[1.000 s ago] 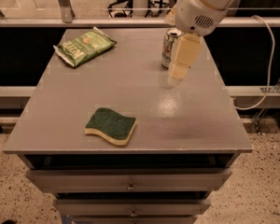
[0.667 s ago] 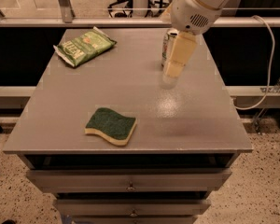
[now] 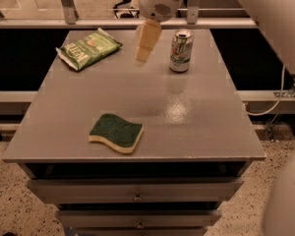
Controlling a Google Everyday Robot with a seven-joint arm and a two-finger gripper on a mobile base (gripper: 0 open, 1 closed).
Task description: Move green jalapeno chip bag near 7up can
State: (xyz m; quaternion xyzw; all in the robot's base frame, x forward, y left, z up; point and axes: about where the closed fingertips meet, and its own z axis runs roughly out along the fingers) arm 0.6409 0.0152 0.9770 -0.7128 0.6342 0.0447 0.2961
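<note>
The green jalapeno chip bag [image 3: 88, 48] lies flat at the table's far left, light green with white lettering. The 7up can [image 3: 181, 50] stands upright at the far middle-right, silver-white with green markings. My gripper [image 3: 144, 45] hangs from the white arm above the far part of the table, between the bag and the can, closer to the can. It holds nothing that I can see and touches neither object.
A dark-green-and-yellow wavy sponge [image 3: 116, 132] lies near the front of the grey table [image 3: 196, 132]. Drawers sit under the table's front edge. A rail runs behind the table. A cable [image 3: 270, 102] hangs at the right.
My gripper has moved left and a little farther back, from in front of the can to its left side, toward the chip bag. Bag, can and sponge have not moved.
</note>
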